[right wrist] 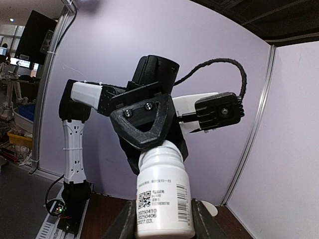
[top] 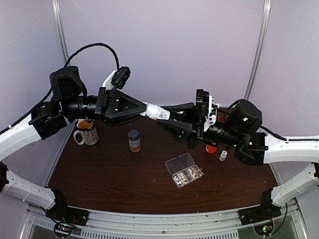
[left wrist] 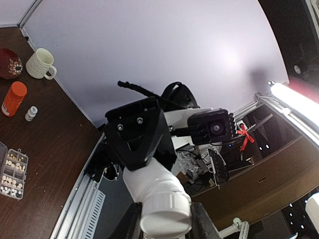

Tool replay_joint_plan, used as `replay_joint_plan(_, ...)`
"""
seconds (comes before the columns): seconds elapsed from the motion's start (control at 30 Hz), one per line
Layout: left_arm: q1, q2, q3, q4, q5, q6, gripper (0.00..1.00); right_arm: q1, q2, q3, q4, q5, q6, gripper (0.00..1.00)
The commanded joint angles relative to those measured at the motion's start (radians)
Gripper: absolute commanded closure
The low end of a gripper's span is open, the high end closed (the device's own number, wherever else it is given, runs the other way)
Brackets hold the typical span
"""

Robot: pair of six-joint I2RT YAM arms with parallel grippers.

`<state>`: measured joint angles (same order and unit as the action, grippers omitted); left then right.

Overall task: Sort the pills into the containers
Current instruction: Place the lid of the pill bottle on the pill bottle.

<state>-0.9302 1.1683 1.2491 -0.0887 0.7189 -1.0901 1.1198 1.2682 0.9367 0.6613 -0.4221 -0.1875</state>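
A white labelled bottle hangs level in the air above the table, held between both arms. My left gripper is shut on its ribbed white cap. Around the labelled body my right gripper is shut. Below them on the brown table lies the clear pill box with its lid folded open. Several of its containers hold tiny pale pills. The left wrist view shows the box and pills at its left edge.
A grey-capped labelled bottle stands mid-table, with a patterned mug to its left. An orange bottle and a small white vial sit under the right arm. A white mug and a red bowl stand at the right side.
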Motion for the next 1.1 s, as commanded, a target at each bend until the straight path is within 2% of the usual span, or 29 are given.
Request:
replay_joint_plan(0.0, -0.011, 0.001, -0.009, 0.010, 0.018, 0.020, 1.00, 0.017, -0.008, 0.063, -0.278, 0.054, -0.139, 1.00)
replay_joint_plan(0.27, -0.010, 0.005, -0.008, 0.012, 0.026, 0.002, 1.00, 0.023, -0.043, 0.106, -0.464, 0.077, -0.265, 1.00)
replay_joint_plan(0.47, -0.010, 0.017, -0.039, 0.152, 0.053, -0.094, 0.98, 0.026, -0.049, 0.113, -0.486, 0.080, -0.287, 1.00)
replay_joint_plan(0.7, -0.009, 0.034, -0.023, 0.109, 0.048, -0.108, 0.92, 0.036, -0.027, 0.155, -0.567, 0.103, -0.352, 1.00)
replay_joint_plan(0.93, -0.010, 0.041, -0.019, 0.053, 0.047, -0.128, 0.91, 0.037, -0.009, 0.186, -0.634, 0.129, -0.414, 1.00)
replay_joint_plan(1.07, -0.010, 0.044, -0.016, 0.037, 0.043, -0.130, 0.85, 0.038, -0.006, 0.198, -0.653, 0.143, -0.434, 1.00)
